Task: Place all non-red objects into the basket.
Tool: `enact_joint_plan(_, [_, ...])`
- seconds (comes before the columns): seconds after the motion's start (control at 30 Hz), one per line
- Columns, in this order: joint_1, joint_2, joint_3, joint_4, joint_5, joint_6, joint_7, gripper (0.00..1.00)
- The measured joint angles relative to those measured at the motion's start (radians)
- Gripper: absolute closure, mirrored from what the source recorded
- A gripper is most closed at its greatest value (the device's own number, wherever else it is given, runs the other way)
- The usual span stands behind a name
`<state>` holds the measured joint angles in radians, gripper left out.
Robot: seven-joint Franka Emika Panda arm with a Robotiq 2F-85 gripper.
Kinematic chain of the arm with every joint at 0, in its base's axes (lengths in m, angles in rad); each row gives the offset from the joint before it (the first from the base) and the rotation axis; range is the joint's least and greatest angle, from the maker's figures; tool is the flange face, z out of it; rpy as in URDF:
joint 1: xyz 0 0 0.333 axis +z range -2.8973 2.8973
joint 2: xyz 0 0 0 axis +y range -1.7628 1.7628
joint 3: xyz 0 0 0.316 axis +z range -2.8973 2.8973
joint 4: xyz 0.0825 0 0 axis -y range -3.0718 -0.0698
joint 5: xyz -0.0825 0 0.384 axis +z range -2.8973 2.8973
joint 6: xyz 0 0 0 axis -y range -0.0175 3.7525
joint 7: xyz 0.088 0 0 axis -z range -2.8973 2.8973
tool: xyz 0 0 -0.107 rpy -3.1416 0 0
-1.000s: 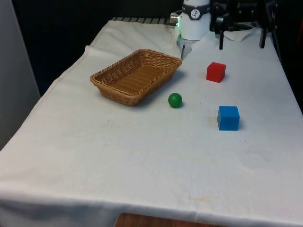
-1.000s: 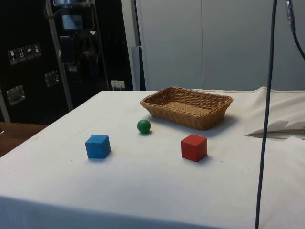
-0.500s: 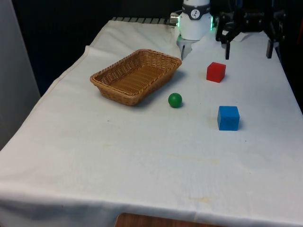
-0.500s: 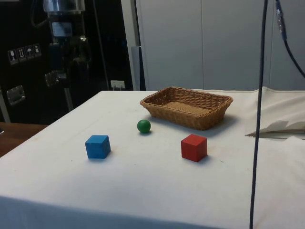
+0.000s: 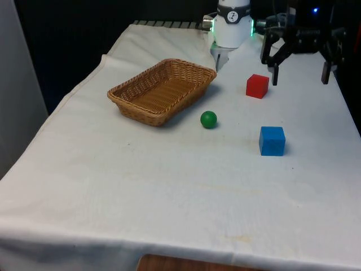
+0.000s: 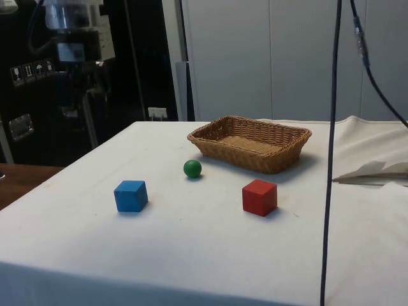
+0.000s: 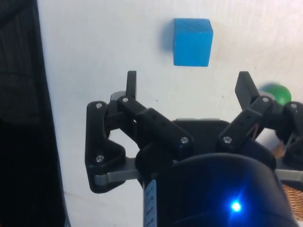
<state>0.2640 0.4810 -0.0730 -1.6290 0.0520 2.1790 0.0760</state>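
My jaws hang spread wide and empty; my gripper (image 5: 300, 66) is up in the air above the table's far edge, toward the front view's right corner, with nothing touching the fingertips (image 7: 131, 81).

On the white-clothed table (image 5: 169, 192) I count four things: one woven wicker basket (image 5: 162, 90), one small green ball (image 5: 208, 119), one blue cube (image 5: 272, 140) and one red cube (image 5: 257, 86). Two of them are mine to move, the ball and the blue cube; the red cube should stay where it is. The basket holds nothing.

The basket lies toward the far edge on the front view's left. The green ball rests on the cloth just beside the basket's near corner, apart from it. The blue cube lies nearer the middle, toward the table's right edge in the front view, well apart from the ball. The red cube lies beyond it, closer to the far edge.

I judge the blue cube to be light and stiff, with flat parallel faces, so I would close on two opposite sides, squarely, at mid-height. The ball looks smooth and hard and will likely roll at a nudge, so I would come straight down and pinch across its widest part. Neither looks fragile.
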Motion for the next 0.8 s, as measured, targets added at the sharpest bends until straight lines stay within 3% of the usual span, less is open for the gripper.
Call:
enact_joint_plan(0.17, [-0.004,0.014,-0.002,0.001,0.002,0.001,-0.024,0.00])
enact_joint_plan(0.57, [-0.028,0.046,-0.006,-0.011,0.014,0.019,-0.093,0.00])
enact_joint_plan(0.8, [-0.027,0.046,-0.004,-0.019,0.017,0.020,-0.097,0.00])
